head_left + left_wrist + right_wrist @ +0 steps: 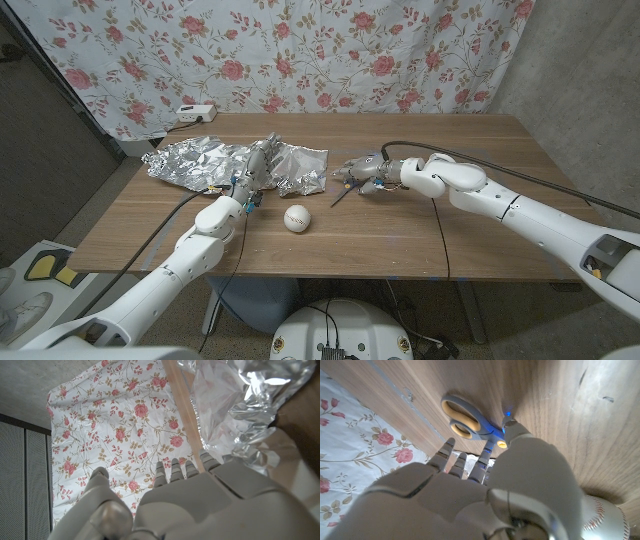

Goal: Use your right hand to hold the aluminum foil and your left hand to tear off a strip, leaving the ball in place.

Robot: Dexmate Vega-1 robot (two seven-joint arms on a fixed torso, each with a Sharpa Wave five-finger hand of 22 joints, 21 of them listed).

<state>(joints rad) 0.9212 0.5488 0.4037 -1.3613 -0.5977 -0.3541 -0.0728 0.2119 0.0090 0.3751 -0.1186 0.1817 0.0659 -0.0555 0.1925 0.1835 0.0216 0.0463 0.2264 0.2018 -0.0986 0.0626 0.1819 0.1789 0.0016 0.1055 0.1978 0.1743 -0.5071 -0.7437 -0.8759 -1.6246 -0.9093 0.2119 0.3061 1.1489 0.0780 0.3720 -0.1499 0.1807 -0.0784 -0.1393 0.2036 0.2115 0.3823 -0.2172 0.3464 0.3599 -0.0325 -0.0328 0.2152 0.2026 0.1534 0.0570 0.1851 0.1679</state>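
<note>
Two hands flank the crumpled aluminum foil [235,163] at the table's far left. Left hand [259,165] hovers over it, fingers loosely spread; right hand [362,170] beside its edge, grip unclear. Foil looks light, tears easily; the ball [297,218] lies nearer.

Foil [210,160] shiny, crinkled; table [400,240] matt wood grain.

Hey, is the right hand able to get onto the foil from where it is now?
Probably yes. The right hand sits beside the foil at its right edge, with only scissors under its fingers and the ball off to the side.
</note>
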